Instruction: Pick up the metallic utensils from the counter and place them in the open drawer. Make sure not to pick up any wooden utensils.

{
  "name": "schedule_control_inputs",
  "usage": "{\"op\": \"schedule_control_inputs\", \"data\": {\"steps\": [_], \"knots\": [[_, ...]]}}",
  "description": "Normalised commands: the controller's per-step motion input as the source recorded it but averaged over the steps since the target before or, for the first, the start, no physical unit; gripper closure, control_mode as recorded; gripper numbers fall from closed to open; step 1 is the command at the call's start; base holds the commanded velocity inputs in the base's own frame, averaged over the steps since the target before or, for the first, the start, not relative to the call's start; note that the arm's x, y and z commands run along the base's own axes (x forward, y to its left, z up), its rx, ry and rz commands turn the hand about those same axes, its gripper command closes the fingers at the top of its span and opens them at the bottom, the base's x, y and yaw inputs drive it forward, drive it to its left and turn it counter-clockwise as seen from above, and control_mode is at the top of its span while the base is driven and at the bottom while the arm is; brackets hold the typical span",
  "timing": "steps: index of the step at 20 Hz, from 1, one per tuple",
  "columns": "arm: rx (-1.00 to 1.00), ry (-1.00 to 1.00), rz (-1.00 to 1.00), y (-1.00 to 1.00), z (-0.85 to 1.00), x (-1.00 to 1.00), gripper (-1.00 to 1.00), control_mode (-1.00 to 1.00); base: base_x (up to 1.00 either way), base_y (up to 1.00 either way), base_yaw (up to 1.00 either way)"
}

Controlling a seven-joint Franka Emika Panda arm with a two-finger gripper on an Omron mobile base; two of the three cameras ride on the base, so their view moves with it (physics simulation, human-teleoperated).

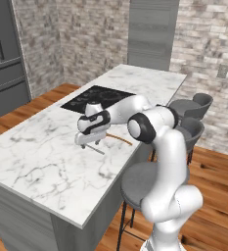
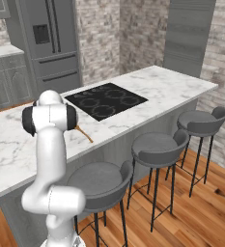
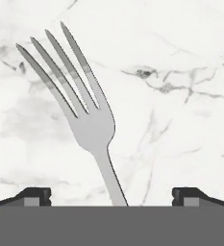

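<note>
We are working on the fork (image 3: pixel 87 115), which is lying flat on the counter (image 1: pixel 42 157), tines pointing away from the hand and handle running back between the two fingertips (image 3: pixel 34 196). In the hand view the handle is sitting roughly midway in the gap, slightly toward one side, and neither tip is touching it. The gripper (image 1: pixel 92 141) is standing fully open and holding nothing; in the left base view we are seeing it hovering low over the marble, just in front of the cooktop (image 1: pixel 98 98). A slim grey piece is showing beneath it, probably the same fork. The wooden spoon (image 1: pixel 119 139) is lying just beside the hand, on the stool side, and we are leaving it alone. We judge the step in hand to be the approach for the first pick. The next move is calling for a short straight descent, then closing across the handle without drifting toward the wooden spoon. We cannot tell where the drawer is.
</note>
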Motion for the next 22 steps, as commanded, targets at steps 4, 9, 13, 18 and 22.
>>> {"op": "schedule_control_inputs", "data": {"steps": [4,9,13,18,22], "knots": [[0.0,0.0,0.0,0.0,-0.22,0.08,-1.0,-1.0,0.0,0.0,0.0],[0.0,0.0,0.0,0.0,-0.22,0.04,-1.0,-1.0,0.0,0.0,0.0],[0.0,0.0,0.0,0.0,-0.25,0.0,-1.0,-1.0,0.0,0.0,0.0],[0.0,0.0,0.0,0.11,-0.43,0.0,-1.0,-1.0,0.0,0.0,0.0],[0.0,0.0,0.0,0.06,-0.73,0.0,-1.0,-1.0,0.0,0.0,0.0]]}}
